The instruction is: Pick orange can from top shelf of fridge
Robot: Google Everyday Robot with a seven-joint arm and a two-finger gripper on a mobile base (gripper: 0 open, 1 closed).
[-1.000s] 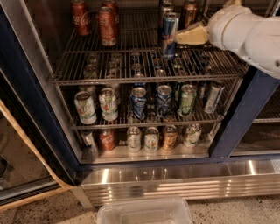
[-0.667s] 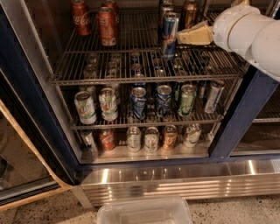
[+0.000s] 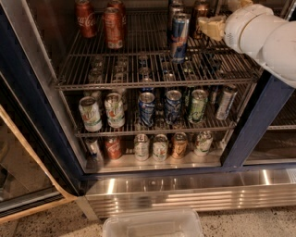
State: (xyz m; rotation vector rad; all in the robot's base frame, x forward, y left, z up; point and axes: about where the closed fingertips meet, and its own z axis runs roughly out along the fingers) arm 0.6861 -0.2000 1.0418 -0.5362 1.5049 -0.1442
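The orange can (image 3: 200,13), coppery with a silver lid, stands at the back right of the top shelf (image 3: 134,60), a grey wire rack in the fridge (image 3: 257,121). My gripper (image 3: 212,27), cream-coloured at the end of the white arm (image 3: 263,36), is just right of the can and slightly in front of it, level with its lower half. A tall blue-and-silver slim can (image 3: 179,37) stands to the left of the gripper. Part of the orange can is hidden behind the gripper.
Three red Coca-Cola cans (image 3: 86,18) (image 3: 113,28) stand at the shelf's left. Two lower racks hold several cans (image 3: 147,109). The steel base (image 3: 185,190) runs below. A clear plastic bin (image 3: 152,224) sits on the floor. The glass door (image 3: 23,180) hangs open at the left.
The arm has barely moved, and the gripper is closing beside the orange can.
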